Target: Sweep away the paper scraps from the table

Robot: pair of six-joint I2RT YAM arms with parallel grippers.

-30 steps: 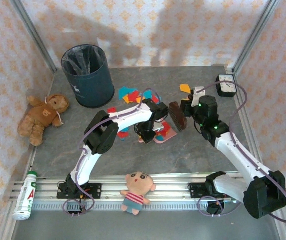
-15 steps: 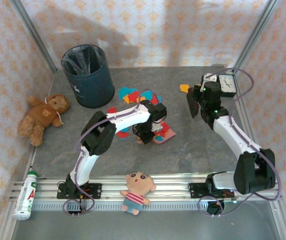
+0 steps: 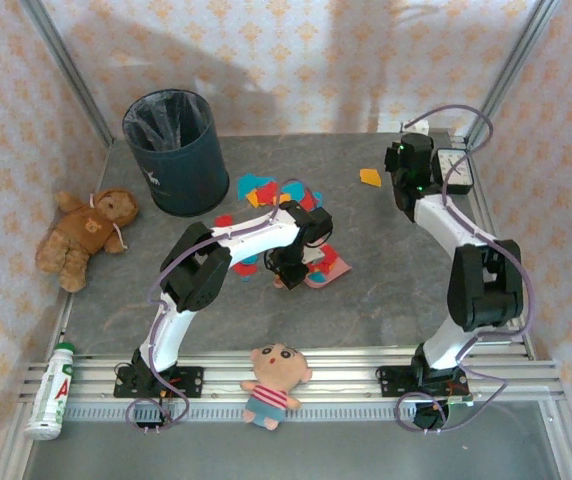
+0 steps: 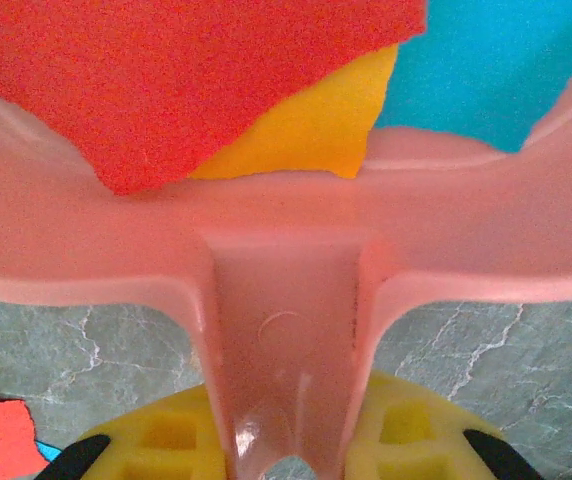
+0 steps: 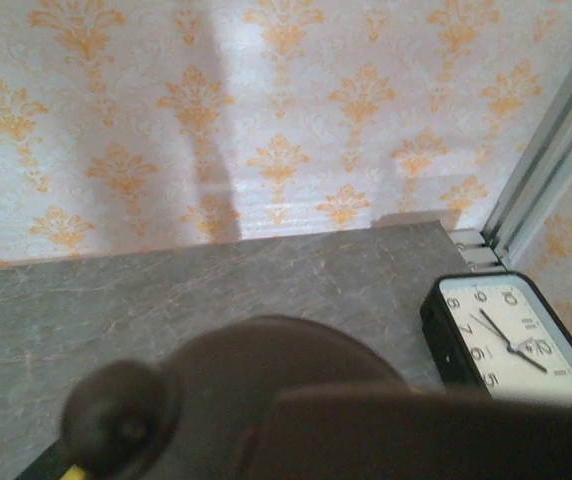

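My left gripper [image 3: 288, 268] is shut on the handle of a pink dustpan [image 3: 328, 266] lying on the table [image 3: 386, 290] at the centre. In the left wrist view the handle [image 4: 284, 340] sits between my yellow fingers [image 4: 161, 440]. Red, yellow and blue paper scraps [image 4: 216, 90] lie in the pan. More paper scraps [image 3: 266, 190] are piled behind it, and one orange scrap [image 3: 370, 177] lies alone further right. My right gripper [image 3: 402, 172] is raised at the back right, shut on a dark brown brush [image 5: 296, 400].
A dark bin [image 3: 171, 150] stands at the back left. A teddy bear [image 3: 86, 232] lies at the left edge. A clock [image 3: 454, 170] [image 5: 511, 345] sits in the back right corner. A doll [image 3: 273, 382] and a bottle [image 3: 54, 392] lie on the front rail.
My right arm has swung away from beside the dustpan to the back right corner, carrying the brush up near the clock. My left arm and the dustpan have stayed put.
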